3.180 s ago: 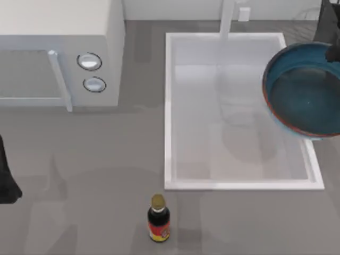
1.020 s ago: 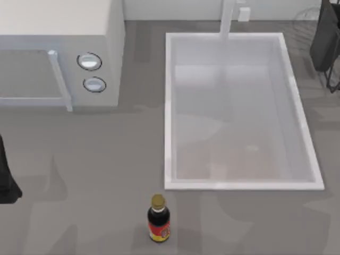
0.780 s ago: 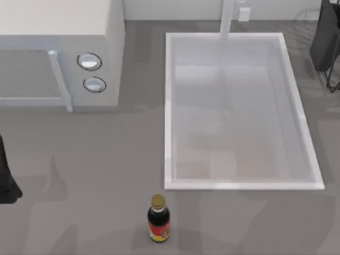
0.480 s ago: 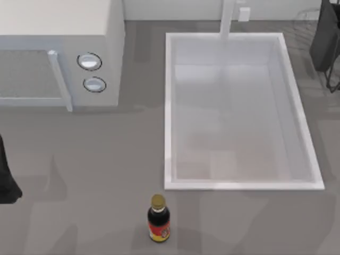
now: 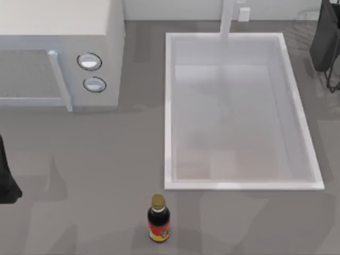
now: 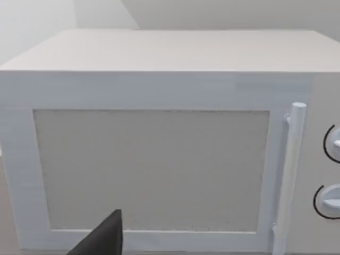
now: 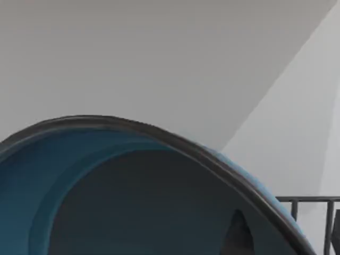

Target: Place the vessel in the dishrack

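The vessel [image 7: 106,186] looms tilted before my right wrist camera, a dishrack [image 7: 313,212] wire just beyond its rim, probably for slotting in. Whether either claw grips, I cannot tell. My left arm [image 5: 6,178] idles at the table's left edge.

On my grey table [image 5: 106,159] a boxy white microwave oven [image 5: 58,53] fills the far left corner, its door shut, a vertical white bar handle [image 5: 59,79] beside two round silver dials [image 5: 90,71]. A white rectangular sink basin [image 5: 239,111] sits toward the right, a pale tap [image 5: 227,16] at its far edge. A small dark sauce bottle with a yellow cap [image 5: 158,219] stands upright near the front edge, just off the basin's front left corner.
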